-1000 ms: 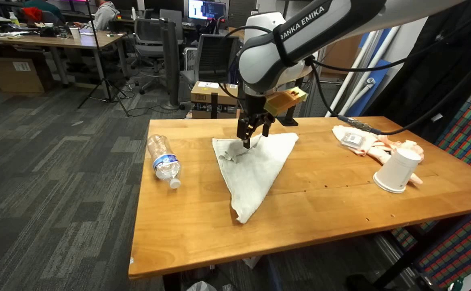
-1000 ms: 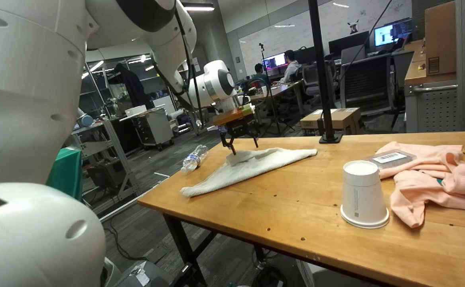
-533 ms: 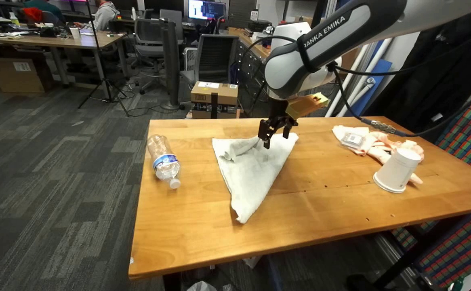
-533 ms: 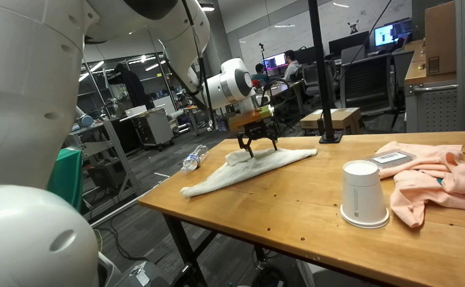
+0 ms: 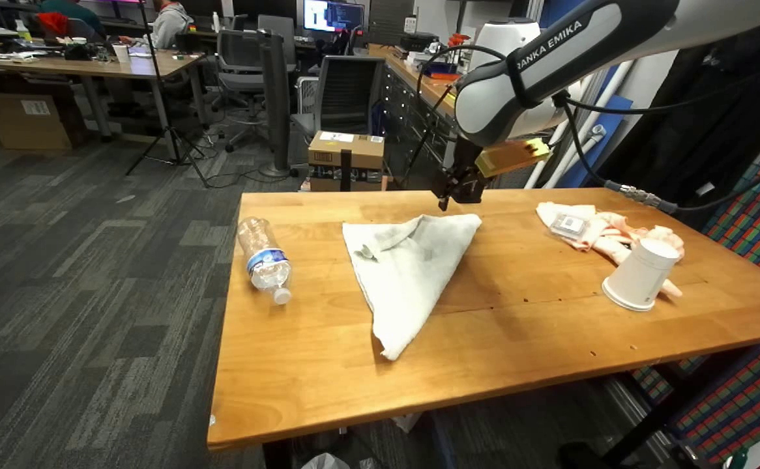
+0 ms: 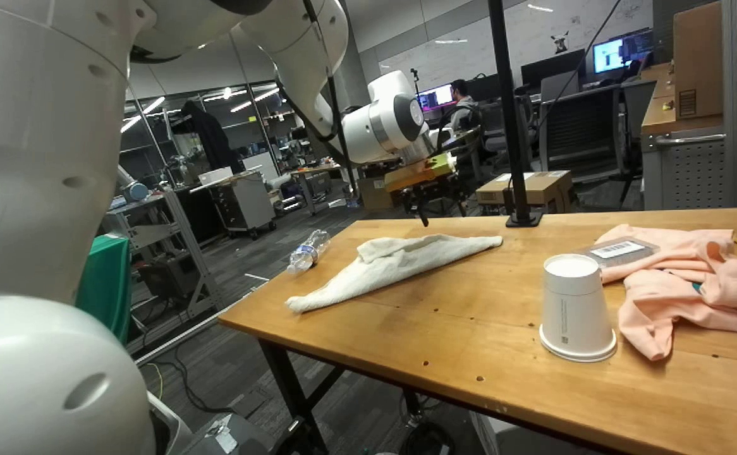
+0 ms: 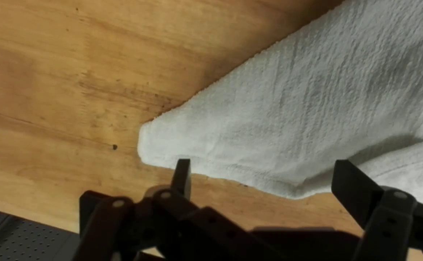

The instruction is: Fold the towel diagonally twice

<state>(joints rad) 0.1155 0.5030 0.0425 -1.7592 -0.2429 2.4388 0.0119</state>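
One clear bottle (image 5: 259, 238), blue label (image 5: 268, 258) too blurry to read, lies at 9 o'clock from the towel (image 5: 412, 280), a rumpled triangle on the table (image 5: 517, 345) in an exterior view. Gripper (image 7: 262, 165) is at 1 o'clock, jaws spread wide; a second ago it overlapped the towel, now it's past the far edge. Arm (image 5: 549, 45) reads "RANKA EMIKA". Around 2-3 o'clock: a case (image 5: 568, 226) with barcode sticker (image 6: 621, 249), partly on peach fabric (image 6: 659, 300), plus an upside-down cup (image 5: 641, 273) blocking some of it.
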